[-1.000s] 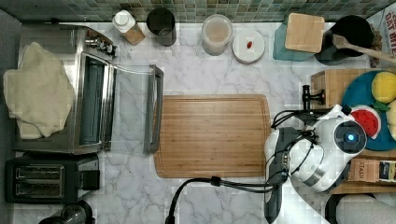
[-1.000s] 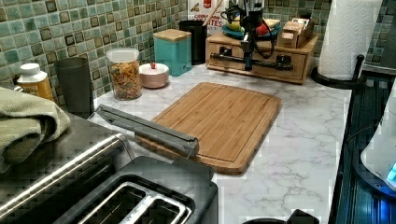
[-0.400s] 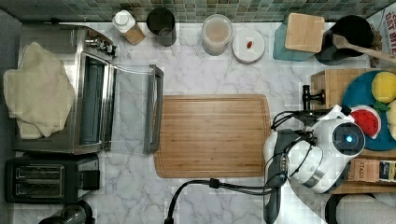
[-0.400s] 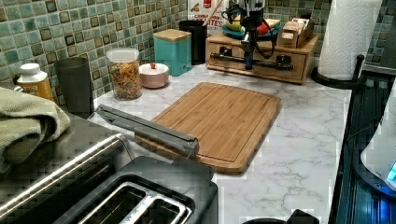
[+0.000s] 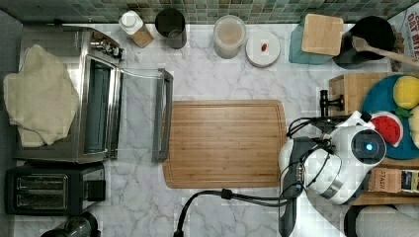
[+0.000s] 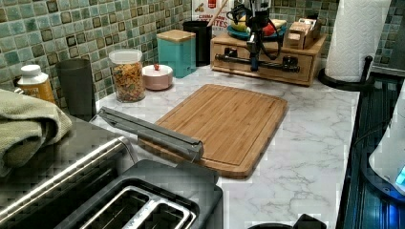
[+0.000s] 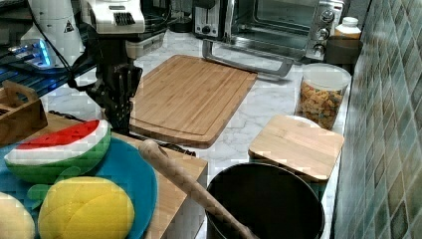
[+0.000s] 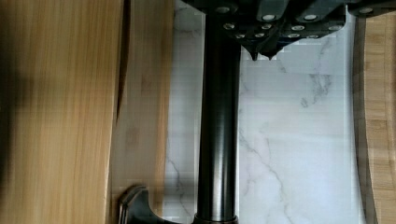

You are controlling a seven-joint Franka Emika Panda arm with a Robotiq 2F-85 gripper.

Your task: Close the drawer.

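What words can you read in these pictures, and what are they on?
"STASH": on the small box beside the robot arm in the top view.
"ITES", the end of a word: on the red and white package against the tiled wall in the left view; its other lettering is too blurred.

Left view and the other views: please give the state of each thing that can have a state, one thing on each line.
drawer: pushed in or very nearly, front close to its box
gripper: jaws shut, beside the drawer's black handle
toaster oven door: open, folded down flat
glass jar: lid on, filled
teal canister: wooden lid on
bottle: white cap on
toaster: slots empty
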